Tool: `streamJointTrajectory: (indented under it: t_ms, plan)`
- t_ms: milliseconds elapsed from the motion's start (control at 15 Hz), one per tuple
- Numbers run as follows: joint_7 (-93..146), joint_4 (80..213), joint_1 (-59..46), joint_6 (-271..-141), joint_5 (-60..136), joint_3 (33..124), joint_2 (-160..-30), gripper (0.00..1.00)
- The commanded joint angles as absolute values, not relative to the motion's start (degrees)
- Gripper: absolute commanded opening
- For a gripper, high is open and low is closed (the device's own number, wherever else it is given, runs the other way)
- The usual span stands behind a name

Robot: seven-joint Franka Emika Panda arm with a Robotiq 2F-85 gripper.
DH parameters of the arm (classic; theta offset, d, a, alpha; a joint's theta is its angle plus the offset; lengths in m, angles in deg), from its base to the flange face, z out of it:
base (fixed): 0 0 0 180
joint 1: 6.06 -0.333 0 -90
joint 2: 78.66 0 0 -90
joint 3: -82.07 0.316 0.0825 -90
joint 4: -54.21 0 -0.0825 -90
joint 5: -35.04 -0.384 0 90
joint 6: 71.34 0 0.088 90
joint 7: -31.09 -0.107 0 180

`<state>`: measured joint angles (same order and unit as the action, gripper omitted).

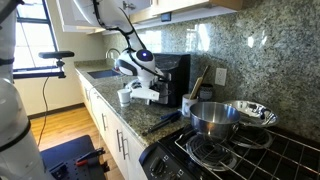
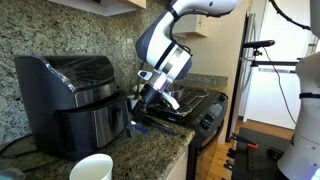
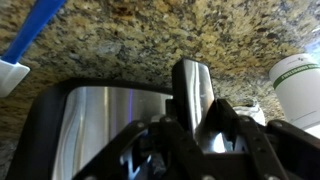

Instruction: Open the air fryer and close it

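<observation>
My gripper (image 2: 143,112) straddles the front handle (image 3: 190,88) of the black boxy air fryer (image 2: 75,100) with its silvery drawer panel, standing far back on the speckled granite counter (image 2: 150,150); I'm clamped on it, so opening, I judge, calls for a firm grip and a straight pull.
</observation>
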<state>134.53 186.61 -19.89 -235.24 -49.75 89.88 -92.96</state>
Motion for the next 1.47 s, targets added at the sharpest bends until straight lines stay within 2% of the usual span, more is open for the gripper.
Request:
streamJointTrajectory:
  t_ms: [0,1400]
  plan:
    - [133.3,191.7,-19.3,-234.7,-50.2,89.5,-89.2,0.19]
    - [134.5,200.7,-19.5,-234.6,-52.0,89.6,-82.6,0.19]
